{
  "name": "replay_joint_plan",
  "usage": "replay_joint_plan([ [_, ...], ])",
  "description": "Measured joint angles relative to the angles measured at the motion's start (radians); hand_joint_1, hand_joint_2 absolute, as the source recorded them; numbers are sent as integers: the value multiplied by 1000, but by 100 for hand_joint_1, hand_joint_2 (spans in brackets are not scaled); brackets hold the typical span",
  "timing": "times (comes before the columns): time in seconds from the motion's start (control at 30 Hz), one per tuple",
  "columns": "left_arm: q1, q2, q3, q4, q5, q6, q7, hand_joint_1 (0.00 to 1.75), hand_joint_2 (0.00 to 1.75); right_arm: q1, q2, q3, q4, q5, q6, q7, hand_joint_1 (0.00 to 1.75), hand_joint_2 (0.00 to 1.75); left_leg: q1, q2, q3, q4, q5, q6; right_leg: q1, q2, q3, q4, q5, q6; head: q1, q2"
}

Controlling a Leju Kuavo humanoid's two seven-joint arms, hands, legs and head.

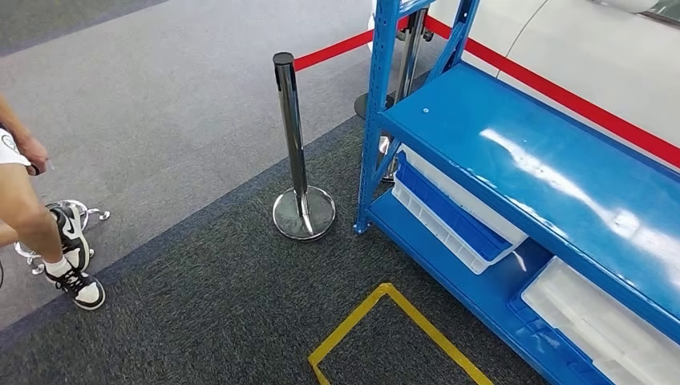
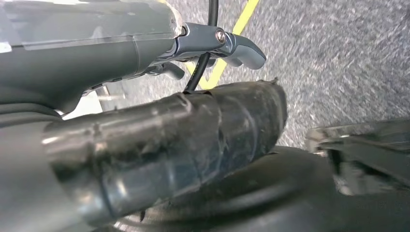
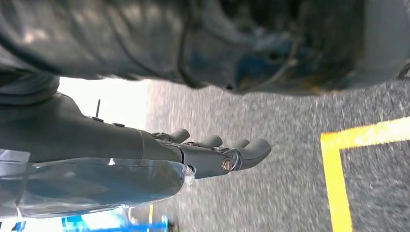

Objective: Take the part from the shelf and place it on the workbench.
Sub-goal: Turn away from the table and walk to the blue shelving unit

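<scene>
Beside blue metal shelf (image 1: 553, 172), both hands hanging empty, left hand (image 2: 212, 46) and right hand (image 3: 217, 154) fingers loosely extended, chrome stanchion post (image 1: 295, 136) nearby.

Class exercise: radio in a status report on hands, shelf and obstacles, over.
Left hand and right hand hang empty. Blue shelf ahead; part unidentified. Chrome post left of it.

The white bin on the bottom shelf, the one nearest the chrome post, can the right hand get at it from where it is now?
Probably not yet. The right hand hangs open over the carpet, holding nothing, while the white bin sits tucked under the blue shelf. The bin's front looks unblocked, so the arm would have to rise and go in below the shelf.
</scene>
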Motion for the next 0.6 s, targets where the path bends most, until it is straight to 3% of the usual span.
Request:
replay_joint_plan([
  [0.07, 2, 1, -1, 0, -2, 0, 0, 0, 0, 3, 1, -5, 0, -2, 2, 4, 0, 0, 11, -13, 17, -103, 88, -10, -9, 23, 19, 1, -16, 13, 0, 0],
  [0.13, 3, 2, -3, 0, -2, -2, -4, 0, 0, 3, 1, -7, 0, 1, 9, 6, 0, 0, 14, -40, 37, -199, 141, -13, -16, 43, 29, 6, -31, 28, -2, 0],
  [0.17, 3, 2, -4, 0, -1, -3, -7, 0, 0, 2, 1, -7, 0, 4, 13, 6, 0, 0, 13, -50, 41, -219, 150, -8, -16, 51, 28, 7, -36, 37, -3, 0],
  [0.23, 1, 3, -5, 0, 1, -3, -12, 0, 0, 1, 3, -8, 0, 11, 21, 6, 0, 0, 9, -45, 46, -222, 146, 12, -16, 62, 30, 12, -37, 52, -4, 0],
  [0.3, 0, 3, -5, 0, 4, -3, -14, 0, 0, 4, 3, -8, 0, 15, 25, 6, 0, 0, 8, -31, 63, -232, 150, 28, -17, 39, 25, 38, -43, 60, -3, 0],
  [0.33, 1, 3, -5, 0, 6, -2, -15, 0, 0, 4, 3, -8, 0, 17, 27, 6, 0, 0, 7, -24, 72, -236, 149, 34, -16, 19, 6, 73, -57, 61, -3, 0],
  [0.4, 1, 2, -5, 0, 15, -1, -17, 0, 0, 1, 3, -7, 0, 24, 35, 6, 0, 0, 1, -7, 83, -239, 141, 46, -12, -16, -67, 191, -104, 61, -3, 0],
  [0.47, 1, 2, -4, 0, 27, 2, -17, 0, 0, 0, 3, -7, 0, 35, 45, 5, 0, 0, -8, 10, 94, -239, 129, 55, -8, -24, -138, 284, -130, 57, -3, 0],
  [0.5, 1, 2, -4, 0, 32, 2, -17, 0, 0, 1, 3, -7, 0, 40, 49, 5, 0, 0, -13, 18, 103, -239, 121, 57, -5, -26, -152, 286, -115, 53, -3, 0],
  [0.53, 1, 2, -2, 0, 36, 3, -17, 0, 0, 3, 3, -7, 0, 45, 52, 5, 0, 0, -17, 25, 114, -239, 113, 59, 0, -29, -147, 251, -80, 45, -3, 0],
  [0.6, 2, 1, 1, 1, 46, 5, -16, 0, 0, 5, 1, -6, 0, 55, 57, 5, 0, 0, -25, 41, 137, -241, 96, 58, 17, -58, -111, 135, 1, 18, -4, 0],
])
